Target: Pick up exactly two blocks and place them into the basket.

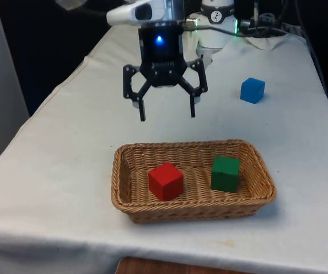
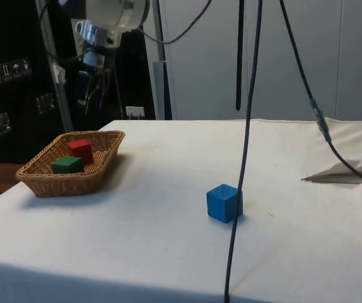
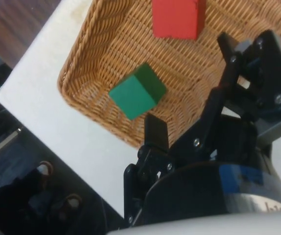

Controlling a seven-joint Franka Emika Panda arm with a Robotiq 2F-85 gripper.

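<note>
Nearest us sits one wicker basket (image 1: 127, 197), close to the front edge of the white-clothed surface (image 1: 55, 171). We count two blocks inside it: one red block (image 1: 166, 181) toward the front view's left and one green block (image 1: 226, 173) toward the front view's right, apart from each other and both resting on the woven floor. The green one sits turned a little, which we read as the mark of a drop and not a careful set-down.

We count one more block, a blue block (image 1: 252, 90), alone on the cloth well beyond the basket toward the front view's right. That makes three blocks in all: two in, one out. Since the task asks for exactly two, we judge the blue one is meant to stay where it is.

Our end effector (image 1: 166, 112) hangs in the air above the far side of the basket, fingers spread apart and holding nothing. In the wrist view both fingers (image 3: 156, 131) are splayed, with the red and green blocks below them. We take this empty, raised pose to mean the placing is done and the count is met; what remains, in our judgement, is only to draw clear without disturbing the basket.
</note>
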